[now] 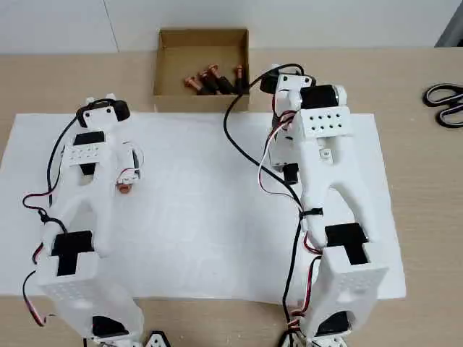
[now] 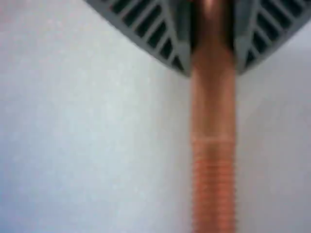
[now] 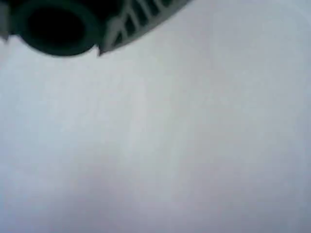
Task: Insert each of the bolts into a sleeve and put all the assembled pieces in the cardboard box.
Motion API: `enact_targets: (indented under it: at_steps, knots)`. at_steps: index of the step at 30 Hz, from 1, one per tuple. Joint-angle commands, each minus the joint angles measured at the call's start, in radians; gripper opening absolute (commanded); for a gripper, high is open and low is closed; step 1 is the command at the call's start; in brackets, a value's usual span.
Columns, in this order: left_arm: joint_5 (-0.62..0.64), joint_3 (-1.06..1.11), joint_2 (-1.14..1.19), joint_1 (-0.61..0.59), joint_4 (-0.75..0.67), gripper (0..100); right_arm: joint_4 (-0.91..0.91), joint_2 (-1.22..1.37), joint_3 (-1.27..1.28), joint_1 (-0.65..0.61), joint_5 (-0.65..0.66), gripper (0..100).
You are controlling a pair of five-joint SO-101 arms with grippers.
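Note:
My left gripper (image 2: 213, 53) is shut on a copper bolt (image 2: 213, 145); its grey ribbed fingers (image 2: 155, 29) clamp the smooth shank and the threaded end sticks out over the white sheet. From above, this bolt (image 1: 124, 188) shows as a copper tip under the left arm's gripper (image 1: 129, 173). My right gripper (image 1: 282, 137) hangs over the sheet's far right part, near the cardboard box (image 1: 165, 87). A black sleeve (image 3: 57, 26), seen end on with its bore dark, sits against a ribbed finger (image 3: 141, 19). Several bolt-and-sleeve pieces (image 1: 213, 79) lie in the box.
A white sheet (image 1: 210, 217) covers the wooden table between the two arms. Scissors (image 1: 445, 103) lie at the far right edge of the table. A black cable (image 1: 231, 130) loops from the right arm over the sheet toward the box.

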Motion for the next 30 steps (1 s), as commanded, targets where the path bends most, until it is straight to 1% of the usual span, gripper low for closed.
enact_targets:
  at_steps: [1,7,10,13,16,19,24,27,30]
  knots:
    - [-0.028,-0.045,-0.044,0.002,0.023,1,0.005,-0.068,-0.005,0.004,0.011,1.0]
    - [-0.164,-0.12,-0.247,0.055,0.181,1,0.005,-0.068,-0.005,0.004,0.011,1.0]
    - [-0.264,-0.124,-0.379,0.086,0.233,1,0.005,-0.068,-0.005,0.004,0.011,1.0]
    - [-0.325,-0.124,-0.486,0.087,0.269,1,0.005,-0.068,-0.005,0.004,0.011,1.0]
    - [-0.408,-0.094,-0.545,0.081,0.27,1,0.004,-0.068,-0.005,0.004,0.011,1.0]
    - [-0.486,-0.028,-0.552,0.084,0.272,1,0.004,-0.068,-0.005,0.004,0.011,1.0]
    - [-0.666,0.074,-0.552,0.087,0.269,1,0.004,-0.068,-0.005,0.004,0.011,1.0]
    - [-0.807,0.085,-0.552,0.087,0.258,1,0.002,-0.068,-0.005,0.004,0.011,1.0]
    - [-1.013,0.094,-0.551,0.087,0.195,1,0.001,-0.068,-0.005,0.004,0.011,1.0]
